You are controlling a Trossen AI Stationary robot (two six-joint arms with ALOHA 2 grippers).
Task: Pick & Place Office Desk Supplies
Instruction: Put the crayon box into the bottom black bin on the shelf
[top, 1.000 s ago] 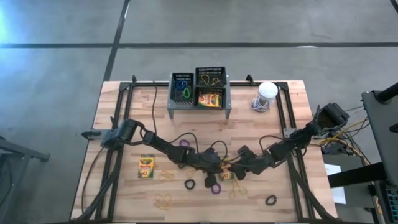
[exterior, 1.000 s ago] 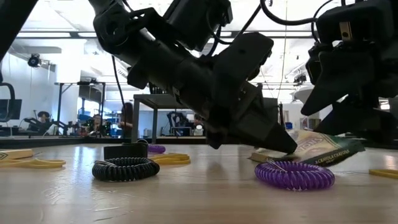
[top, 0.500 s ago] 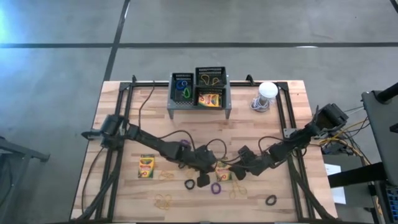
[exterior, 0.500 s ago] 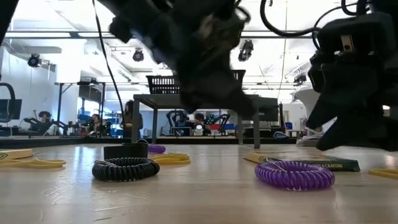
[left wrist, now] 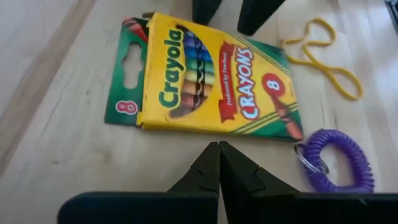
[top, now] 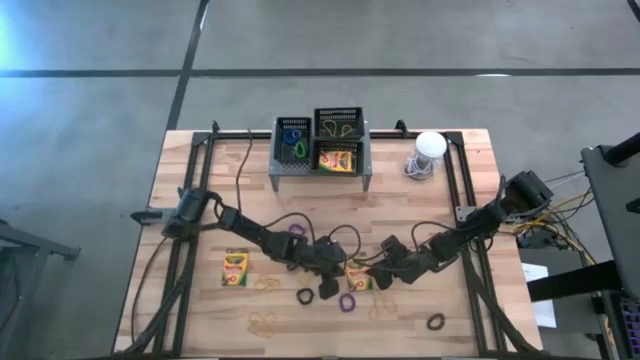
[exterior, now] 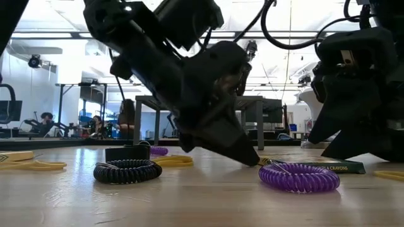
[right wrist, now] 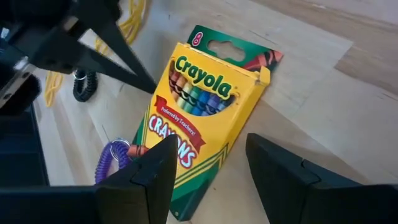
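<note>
a crayon box (left wrist: 205,84) lies flat mid-table between the closed, empty left gripper (left wrist: 218,163) and the partly open right gripper (right wrist: 208,163), purple loop band (left wrist: 336,160) just beside it, no longer tilted as before.

The yellow-and-green crayon box (left wrist: 205,87) lying flat on the worktop (left wrist: 56,155) read "Crayola" and "CRAYONS", with the number 8 printed on its front and green flap.

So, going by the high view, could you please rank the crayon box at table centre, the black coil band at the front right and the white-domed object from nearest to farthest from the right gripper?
From the right gripper:
1. Crayon box, right beside it, at table centre.
2. Black coil band, toward the front right edge.
3. White-domed object, at the back right, by the rack.
</note>
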